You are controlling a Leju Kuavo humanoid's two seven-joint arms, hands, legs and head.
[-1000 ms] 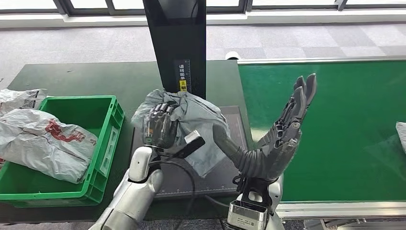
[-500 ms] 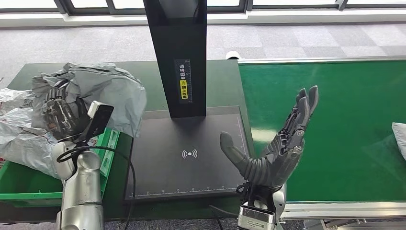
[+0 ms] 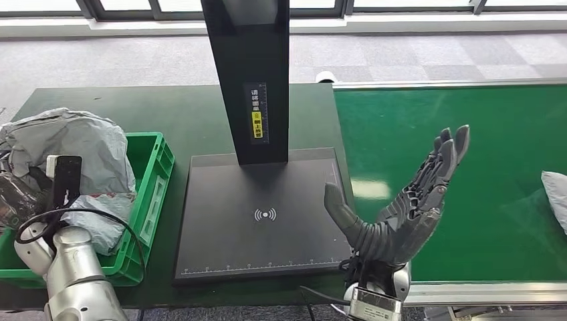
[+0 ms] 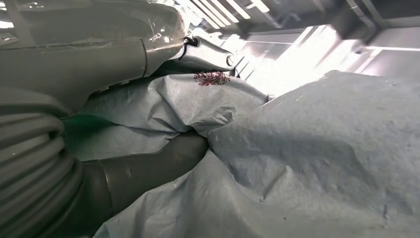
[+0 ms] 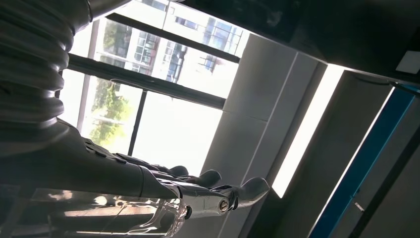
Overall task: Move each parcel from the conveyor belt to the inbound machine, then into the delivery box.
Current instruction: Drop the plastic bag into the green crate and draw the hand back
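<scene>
My left hand (image 3: 12,199) grips a crumpled grey parcel (image 3: 73,144) at the far left, over the green delivery box (image 3: 158,175). In the left wrist view my thumb (image 4: 148,168) presses into the grey parcel (image 4: 322,163). The black inbound machine plate (image 3: 264,214) is bare under its dark column (image 3: 247,67). My right hand (image 3: 411,207) is open, palm up with fingers spread, over the near left edge of the green conveyor belt (image 3: 468,147). The right wrist view shows my right hand (image 5: 198,191) holding nothing. Another pale parcel (image 3: 555,190) lies at the belt's right edge.
A parcel with red print (image 3: 100,200) lies in the box under the held one, also seen as the red-printed parcel (image 4: 213,79) from the left wrist. The dark green table (image 3: 174,107) stretches behind the box, and a grey carpeted floor lies beyond it.
My left arm has carried the grey parcel from the machine plate leftward to above the green box. The right hand shifted slightly right. The belt parcel edged further into view.
</scene>
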